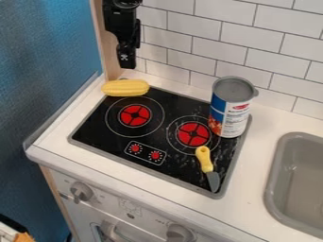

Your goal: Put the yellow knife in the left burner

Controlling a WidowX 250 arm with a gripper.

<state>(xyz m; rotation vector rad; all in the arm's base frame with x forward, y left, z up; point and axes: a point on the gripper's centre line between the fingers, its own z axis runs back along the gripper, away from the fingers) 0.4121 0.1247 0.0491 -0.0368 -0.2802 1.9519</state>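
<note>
Gripper [127,56] hangs at the back left, in front of the tiled wall [217,33], above the level of the cooktop [104,137] and behind the corn [125,88]. Can't tell from here whether the jaws are wide or narrow.

Yellow knife [205,162]: lying on the right front part of the cooktop. Yellow handle end sits over the outer ring of the right burner [193,134], grey blade points at the front edge. Left burner [135,116] has the knife well apart from it.

Corn lies on its side at the back left corner, behind the left burner, partly over the cooktop edge. Can [229,108] is upright at the right rear, just beside the right burner, grey lid up. Grey sink [273,179] is set in the white surface [252,201] to the right. Two knobs [81,191] on the front panel below.
</note>
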